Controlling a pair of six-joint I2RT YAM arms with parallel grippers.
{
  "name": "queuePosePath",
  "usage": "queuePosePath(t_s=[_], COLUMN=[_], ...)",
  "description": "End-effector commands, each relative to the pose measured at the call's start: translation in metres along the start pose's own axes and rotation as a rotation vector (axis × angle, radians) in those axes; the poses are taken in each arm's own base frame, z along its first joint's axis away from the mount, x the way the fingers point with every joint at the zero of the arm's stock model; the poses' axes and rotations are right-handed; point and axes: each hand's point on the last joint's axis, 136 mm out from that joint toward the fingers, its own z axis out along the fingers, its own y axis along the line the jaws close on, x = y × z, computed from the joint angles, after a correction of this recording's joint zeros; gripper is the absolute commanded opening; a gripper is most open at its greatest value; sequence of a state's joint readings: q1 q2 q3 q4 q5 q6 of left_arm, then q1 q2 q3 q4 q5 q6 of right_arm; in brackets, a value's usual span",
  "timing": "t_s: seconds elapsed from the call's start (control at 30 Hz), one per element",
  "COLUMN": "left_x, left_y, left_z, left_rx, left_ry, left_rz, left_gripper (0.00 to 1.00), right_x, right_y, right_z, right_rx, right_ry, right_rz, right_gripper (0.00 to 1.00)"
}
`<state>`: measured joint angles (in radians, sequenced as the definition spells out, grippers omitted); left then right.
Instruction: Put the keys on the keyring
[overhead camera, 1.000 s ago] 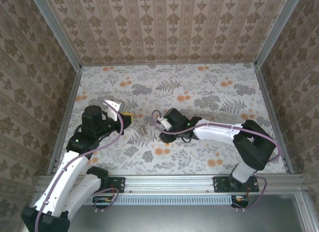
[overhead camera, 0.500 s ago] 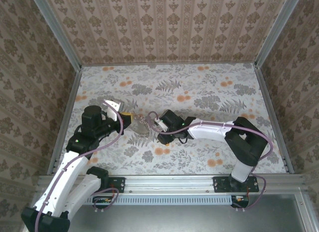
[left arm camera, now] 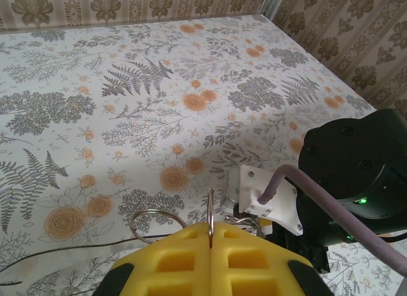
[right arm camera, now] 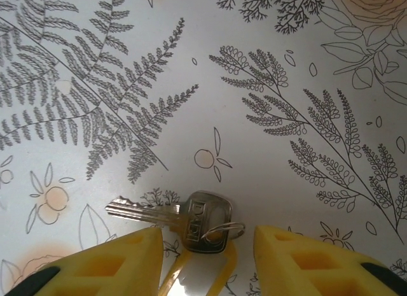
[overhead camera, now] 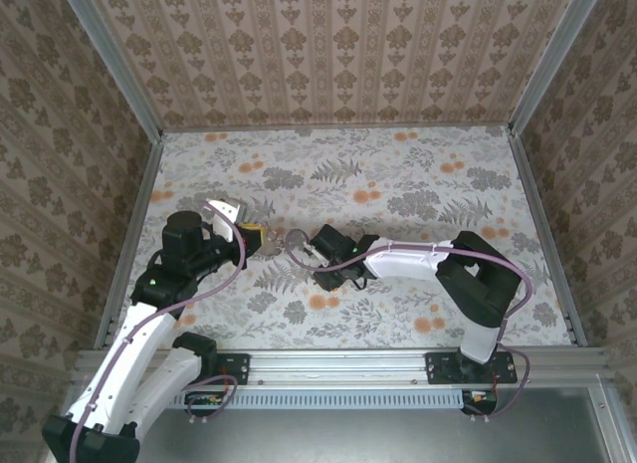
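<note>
The left gripper is clenched, its two yellow pads pressed flat together, and it grasps the keyring, a thin loop that stands edge-on out of the seam between the pads. Just to one side of those pads a second wire ring hangs above the tabletop; whether it is linked to the clamped loop cannot be told. Just beyond the pads on the other side sits the white and black head of the right arm, close to the left gripper, with a purple cable curving over it. Seen from above, the left gripper and the right gripper point at each other, near together, over the flowered tabletop. The right gripper is released: its yellow fingers stand apart low over the surface, with open space on either side of what lies between them. That is the keys, of which one silver key is plain to see, lying flat in the gap between the fingertips, its blade pointing toward one finger and its head nearer the middle. A small wire loop passes through the head. Neither finger appears to touch the key.
</note>
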<state>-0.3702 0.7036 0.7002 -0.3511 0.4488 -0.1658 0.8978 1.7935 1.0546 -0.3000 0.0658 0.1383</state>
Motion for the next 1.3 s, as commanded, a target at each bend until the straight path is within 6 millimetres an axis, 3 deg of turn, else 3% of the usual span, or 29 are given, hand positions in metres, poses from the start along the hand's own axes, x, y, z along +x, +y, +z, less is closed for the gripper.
queuePosePath(t_s=[0.0, 0.63, 0.9, 1.27], left_x=[-0.010, -0.012, -0.013, -0.011], left_y=[-0.002, -0.004, -0.005, -0.005], left_z=[-0.005, -0.007, -0.007, -0.007], left_rx=[0.004, 0.011, 0.012, 0.012], left_ry=[-0.044, -0.049, -0.051, -0.046], left_rz=[-0.001, 0.009, 0.007, 0.005], left_gripper=[0.00, 0.00, 0.00, 0.00], right_x=[-0.002, 0.006, 0.008, 0.008], right_y=[-0.004, -0.010, -0.012, -0.017], right_z=[0.001, 0.004, -0.003, -0.016], right_rx=[0.039, 0.056, 0.051, 0.013], right_ry=[0.012, 0.036, 0.020, -0.021], right_rz=[0.012, 0.027, 0.039, 0.081], right_gripper=[0.42, 0.23, 0.21, 0.10])
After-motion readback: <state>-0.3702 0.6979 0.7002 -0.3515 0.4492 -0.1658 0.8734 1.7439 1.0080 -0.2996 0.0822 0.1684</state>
